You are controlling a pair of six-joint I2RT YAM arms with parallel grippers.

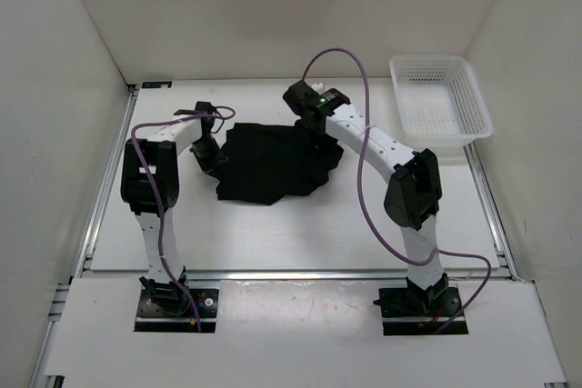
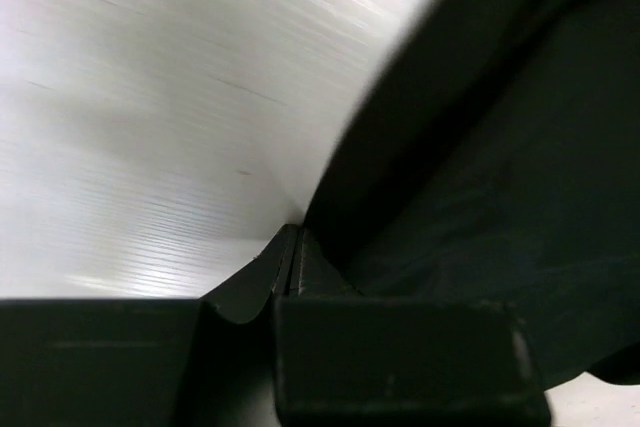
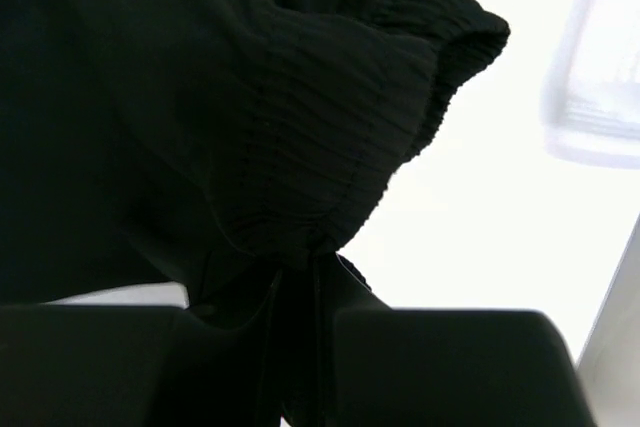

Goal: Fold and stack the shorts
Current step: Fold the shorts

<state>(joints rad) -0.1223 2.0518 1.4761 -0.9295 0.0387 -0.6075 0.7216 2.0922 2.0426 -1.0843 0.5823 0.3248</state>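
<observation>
Progress of folding, early stage: black soft-fabric shorts (image 1: pixel 273 165) lie rumpled in the middle of the white surface (image 1: pixel 273 233), by the look of it neither folded nor stacked. Left pincer (image 2: pixel 290 262), fingers together, appears to nip the nearer left edge of the cloth. The right pincer (image 3: pixel 300 297) is clamped on the gathered elastic waistband, farther right. Farthest right stands a white mesh plastic basket (image 1: pixel 443 132), with nothing in it.

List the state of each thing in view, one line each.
shorts: bunched, not folded, held at two edges
left gripper: shut on the shorts' edge
right gripper: shut on the gathered waistband
basket: upright, empty
</observation>
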